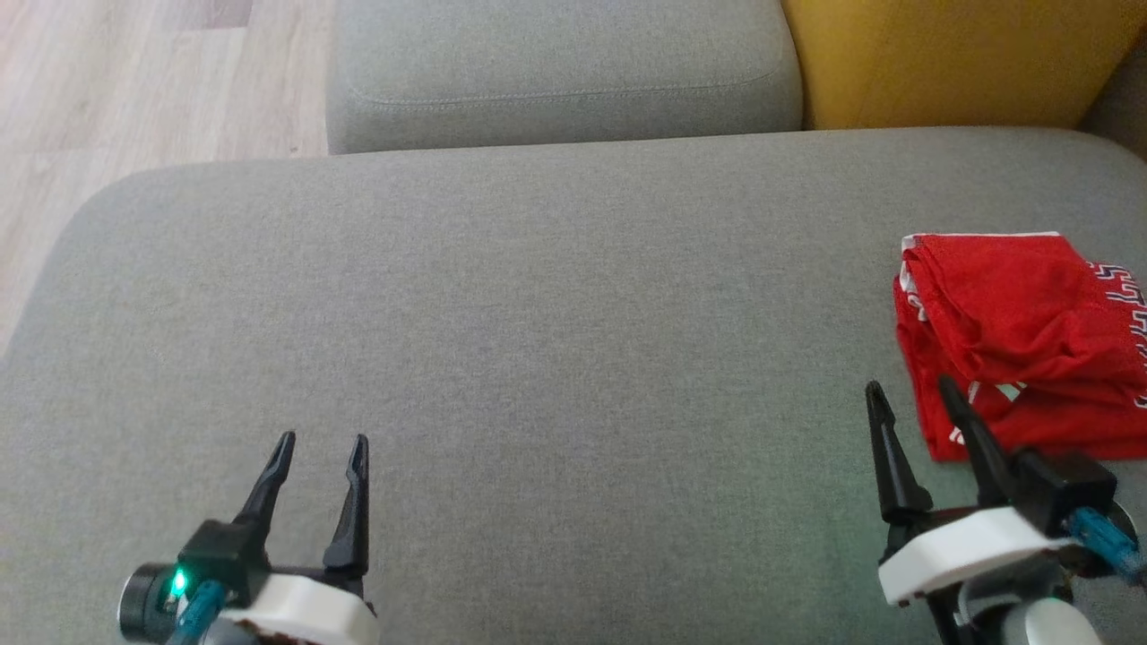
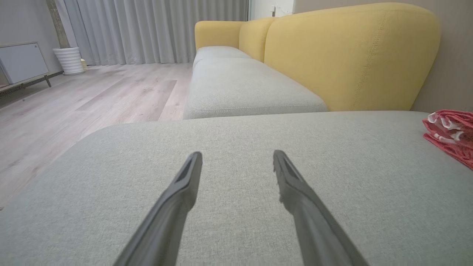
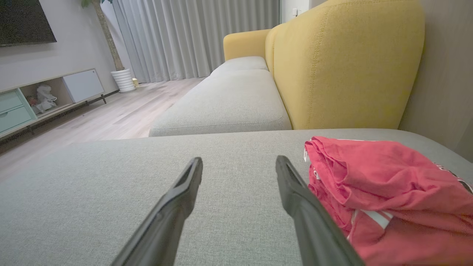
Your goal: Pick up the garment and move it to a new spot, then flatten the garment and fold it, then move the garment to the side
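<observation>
The garment [image 1: 1021,336] is a red cloth with white trim, lying folded in a loose stack at the right edge of the grey cushion [image 1: 538,340]. In the right wrist view the garment [image 3: 384,192] lies just right of my right finger, near it but apart. The left wrist view catches the garment [image 2: 452,136] at its far right. My right gripper [image 1: 907,387] hovers open beside the garment's near left corner, nothing between its fingers. My left gripper [image 1: 321,441] stands open over bare cushion at the lower left, far from the cloth.
A second grey seat cushion [image 1: 564,72] lies beyond, with a yellow backrest [image 1: 950,58] at the top right. Wooden floor [image 1: 134,81] runs past the cushion's left edge. A low cabinet [image 3: 48,96], a white planter [image 3: 123,79] and curtains [image 3: 192,37] stand across the room.
</observation>
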Motion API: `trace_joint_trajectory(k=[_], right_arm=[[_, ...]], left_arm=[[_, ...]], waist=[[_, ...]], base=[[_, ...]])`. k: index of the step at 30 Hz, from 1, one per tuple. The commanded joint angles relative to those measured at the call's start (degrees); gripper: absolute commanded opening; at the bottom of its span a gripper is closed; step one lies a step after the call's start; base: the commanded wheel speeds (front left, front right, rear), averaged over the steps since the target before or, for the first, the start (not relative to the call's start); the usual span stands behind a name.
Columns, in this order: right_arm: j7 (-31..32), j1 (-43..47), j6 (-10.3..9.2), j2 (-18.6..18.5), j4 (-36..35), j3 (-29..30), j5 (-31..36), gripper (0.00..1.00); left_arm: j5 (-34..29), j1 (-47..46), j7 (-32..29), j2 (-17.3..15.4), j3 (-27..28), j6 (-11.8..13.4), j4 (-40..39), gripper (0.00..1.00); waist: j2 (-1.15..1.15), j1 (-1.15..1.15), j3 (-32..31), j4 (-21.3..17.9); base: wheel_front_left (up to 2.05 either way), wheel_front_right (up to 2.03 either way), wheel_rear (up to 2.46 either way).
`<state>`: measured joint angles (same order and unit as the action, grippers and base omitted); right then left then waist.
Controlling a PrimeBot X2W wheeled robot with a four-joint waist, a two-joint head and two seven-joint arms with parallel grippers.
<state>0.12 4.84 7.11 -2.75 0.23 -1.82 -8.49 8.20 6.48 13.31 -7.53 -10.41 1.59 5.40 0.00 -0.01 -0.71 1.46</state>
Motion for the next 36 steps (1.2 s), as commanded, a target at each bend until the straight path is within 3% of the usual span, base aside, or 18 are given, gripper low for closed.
trace_joint_trajectory(k=[1,36], right_arm=[[0.4,-1.0,0.37,-0.1,-2.6,-1.0,0.4,1.00],[2.5,0.4,0.37,-0.1,-4.1,-1.5,0.6,1.00]], left_arm=[[-0.2,-1.7,0.1,-1.1,1.8,0.5,-2.3,1.00],[0.2,-1.8,-0.3,-2.6,0.8,2.5,-2.8,1.00]], waist=[[0.00,0.01,-0.2,0.2],[0.00,0.01,-0.9,0.7]], base=[[0.00,0.00,0.00],[0.00,0.00,0.00]])
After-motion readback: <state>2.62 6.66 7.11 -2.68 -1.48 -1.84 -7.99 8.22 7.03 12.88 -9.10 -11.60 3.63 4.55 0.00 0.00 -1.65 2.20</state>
